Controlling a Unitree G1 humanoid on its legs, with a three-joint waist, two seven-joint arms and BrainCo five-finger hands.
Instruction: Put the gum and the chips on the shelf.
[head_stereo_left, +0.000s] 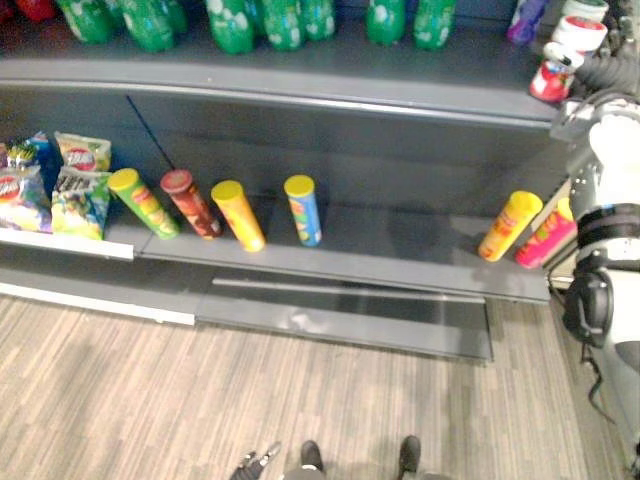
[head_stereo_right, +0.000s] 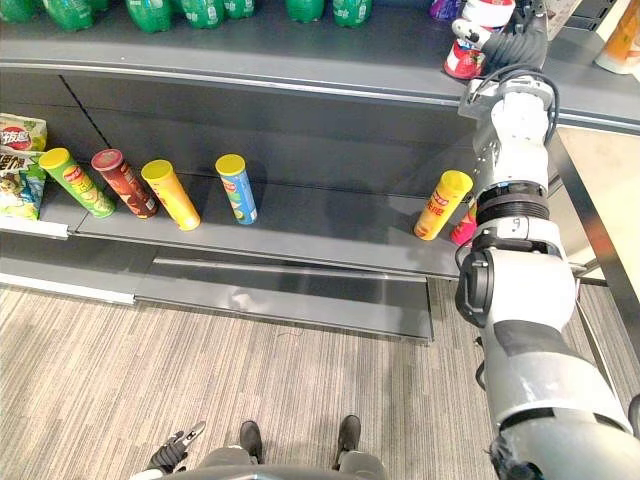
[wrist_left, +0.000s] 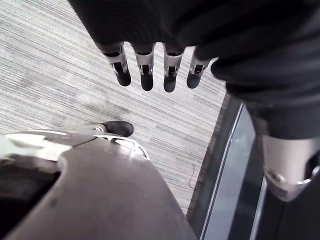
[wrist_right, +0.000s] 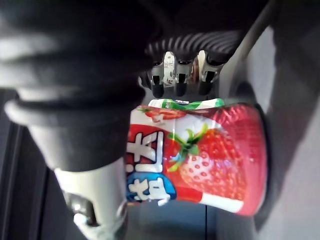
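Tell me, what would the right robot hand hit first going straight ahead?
Most likely the red-and-white strawberry-printed tub directly before the right robot hand, on the grey metal upper shelf; whether they touch is unclear.

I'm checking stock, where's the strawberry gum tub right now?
The gum tub is at the upper shelf's far right end, just in front of the right hand, beside another tub.
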